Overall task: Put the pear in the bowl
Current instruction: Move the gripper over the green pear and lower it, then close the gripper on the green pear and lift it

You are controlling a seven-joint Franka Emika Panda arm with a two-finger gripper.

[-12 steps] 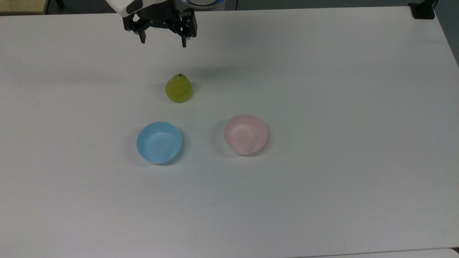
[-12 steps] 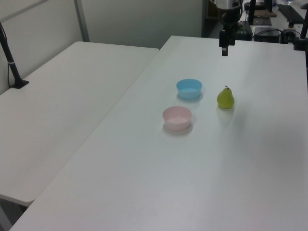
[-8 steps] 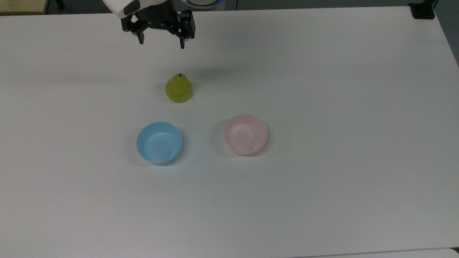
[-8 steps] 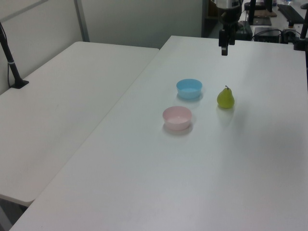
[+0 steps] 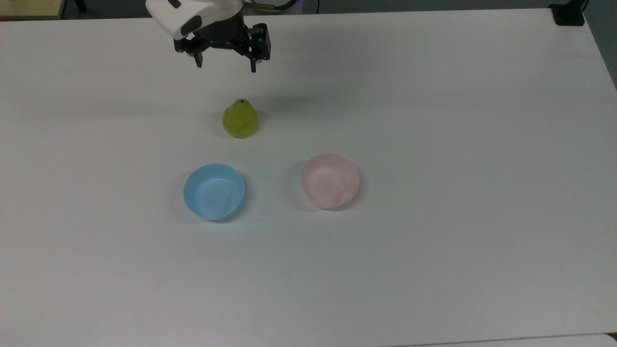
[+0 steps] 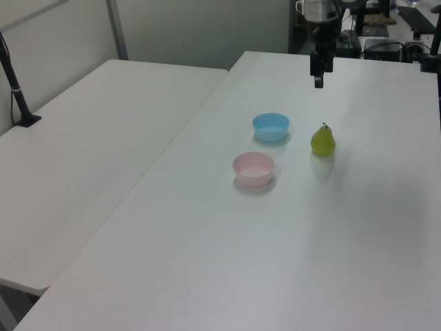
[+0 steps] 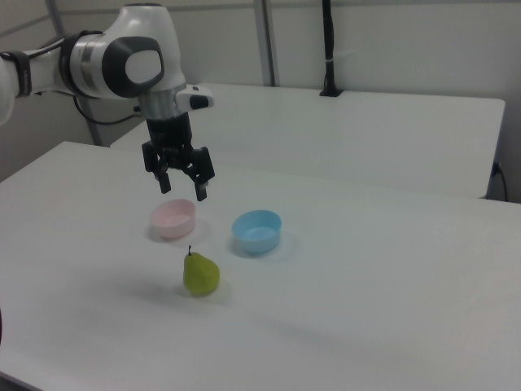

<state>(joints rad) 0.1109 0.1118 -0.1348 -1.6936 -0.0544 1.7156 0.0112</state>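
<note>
We note the pincer [image 5: 225,61] hanging above the table [image 5: 458,144] with its fingers spread and nothing between them, up-frame of the pear [image 5: 240,119] in the top view and well apart from it. The pear stands upright on the table, stem end up, untouched; the pink bowl [image 5: 330,180] sits apart from it, toward the top view's lower right, with the blue bowl [image 5: 213,191] clearly nearer, on the lower left. Our concerns from here: the pear is rounded and narrows toward the top, so a grip taken too high would likely squeeze it out of the fingers, and a descent off centre could knock it over and send it rolling on the smooth table. Because it is free-standing, one finger touching first would push it aside before the other closes. The two bowls match in size and lie side by side, so a carry aimed loosely could end in the blue one. Both bowls look light; a release from too low or a brush against the rim might tip or slide the pink bowl.
</note>
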